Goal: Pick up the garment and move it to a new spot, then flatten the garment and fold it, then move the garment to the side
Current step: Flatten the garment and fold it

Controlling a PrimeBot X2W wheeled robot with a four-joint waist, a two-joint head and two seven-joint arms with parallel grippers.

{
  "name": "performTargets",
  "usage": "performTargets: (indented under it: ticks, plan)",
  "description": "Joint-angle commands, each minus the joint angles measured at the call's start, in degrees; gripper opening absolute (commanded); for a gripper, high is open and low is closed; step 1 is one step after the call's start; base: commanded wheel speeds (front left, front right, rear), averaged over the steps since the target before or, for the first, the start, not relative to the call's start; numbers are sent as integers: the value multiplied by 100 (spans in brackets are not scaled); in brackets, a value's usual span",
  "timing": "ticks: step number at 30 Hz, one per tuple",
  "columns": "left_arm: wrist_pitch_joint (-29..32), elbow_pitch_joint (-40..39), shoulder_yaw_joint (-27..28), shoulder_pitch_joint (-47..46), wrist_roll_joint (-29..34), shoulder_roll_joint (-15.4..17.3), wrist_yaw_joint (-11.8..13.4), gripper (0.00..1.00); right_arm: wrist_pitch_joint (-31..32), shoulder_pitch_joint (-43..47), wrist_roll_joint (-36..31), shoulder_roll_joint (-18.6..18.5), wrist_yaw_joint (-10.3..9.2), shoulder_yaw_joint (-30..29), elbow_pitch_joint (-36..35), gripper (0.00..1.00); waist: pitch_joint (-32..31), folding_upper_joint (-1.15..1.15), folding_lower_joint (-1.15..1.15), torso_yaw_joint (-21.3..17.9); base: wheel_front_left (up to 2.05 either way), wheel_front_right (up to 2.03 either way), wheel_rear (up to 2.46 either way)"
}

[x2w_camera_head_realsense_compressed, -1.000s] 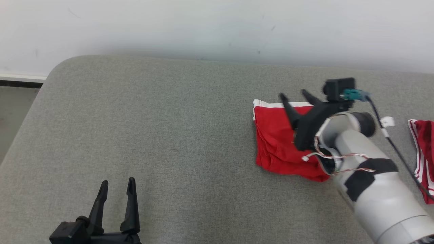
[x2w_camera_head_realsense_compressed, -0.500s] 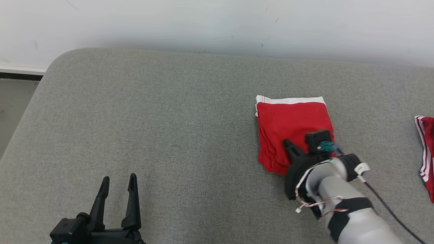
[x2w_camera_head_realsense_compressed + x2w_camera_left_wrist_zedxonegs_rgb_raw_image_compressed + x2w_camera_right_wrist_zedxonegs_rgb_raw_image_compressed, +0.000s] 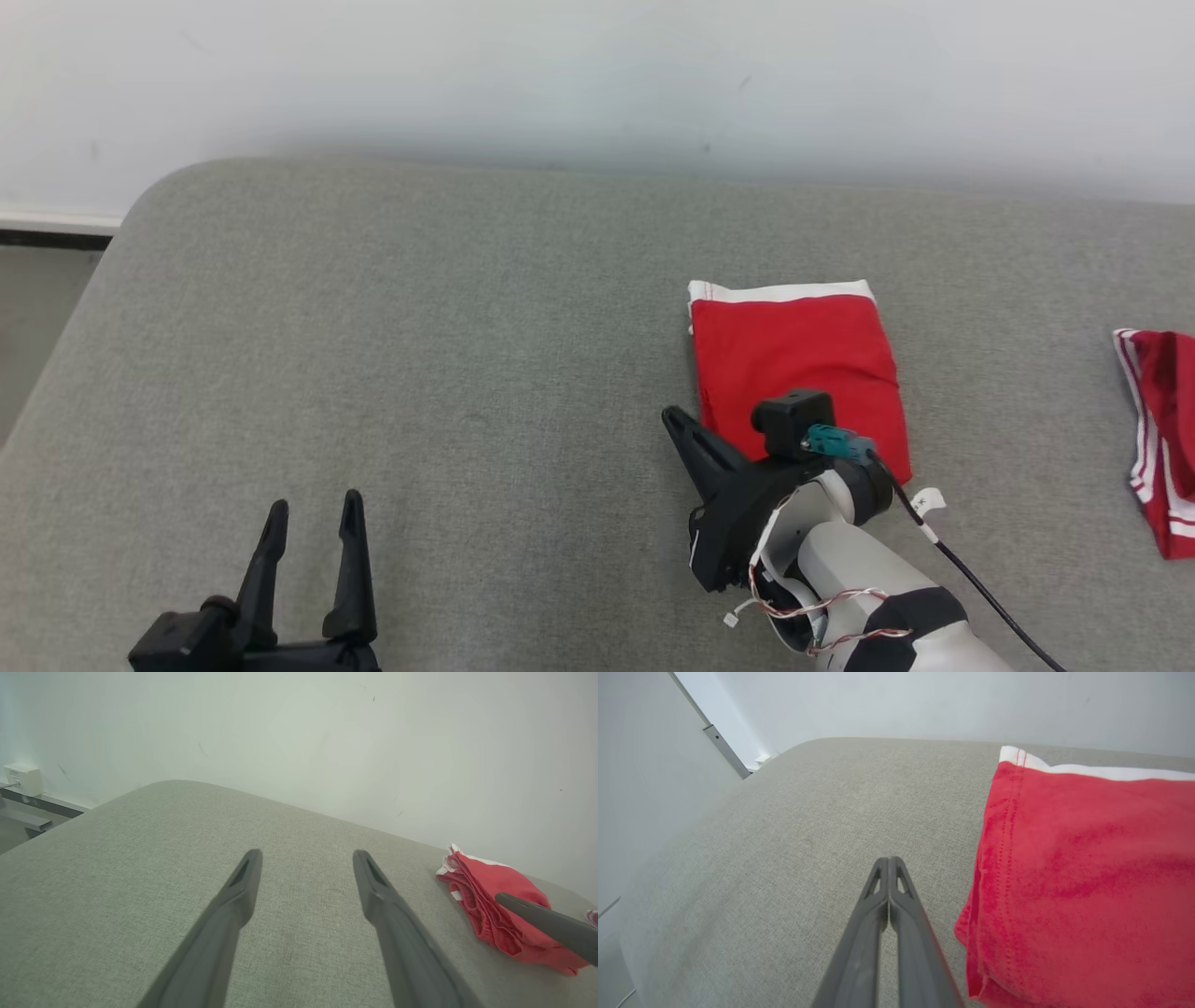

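The garment is red with a white band along its far edge and lies folded into a neat rectangle on the grey cushion, right of centre. It shows close up in the right wrist view and at the right edge of the left wrist view. My right gripper is shut with nothing in it, fingers pressed together, just left of the garment's near left corner. At the lower left, far from the garment, my left gripper stands open and empty.
A second red cloth with white stripes lies at the cushion's right edge. A pale wall runs behind the cushion. The cushion's rounded left corner drops off to the floor. A black cable trails from my right wrist.
My right gripper has closed and pulled back off the garment toward me and to the left. The left arm has stayed in place.
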Motion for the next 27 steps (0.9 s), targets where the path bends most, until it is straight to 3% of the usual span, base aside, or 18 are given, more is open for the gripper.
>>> performTargets:
  ticks: [1,4,5,6,7,8,19,27]
  plan:
    - [-2,11,36,90,21,5,16,100,-118,95,82,-16,-17,-48,-102,0,-129,0,0,-136,0,0,0]
    - [-2,3,140,137,57,7,54,100,-403,138,146,-15,-17,-269,-313,0,-257,0,0,-313,0,0,0]
    - [-2,9,167,170,72,4,68,100,-467,171,122,-15,-17,-360,-360,27,-300,0,0,-375,0,0,0]
    - [-2,16,221,199,96,5,77,100,-539,211,66,-15,-17,-486,-403,43,-342,0,0,-444,0,0,0]
    - [-2,22,271,215,111,6,84,100,-597,251,-18,-14,-17,-587,-452,89,-379,0,0,-512,0,0,0]
    - [-2,18,391,215,130,6,91,100,-684,369,-230,-47,-17,-798,-596,100,-445,0,0,-642,0,0,0]
    - [-2,105,710,275,343,6,133,100,-784,1518,-1411,-470,-17,-2234,-1716,100,-668,0,0,-1157,0,0,0]
    - [-2,403,729,94,509,9,122,100,-609,2119,-1808,-482,-17,-2670,-2042,100,-871,0,0,-1305,0,0,0]
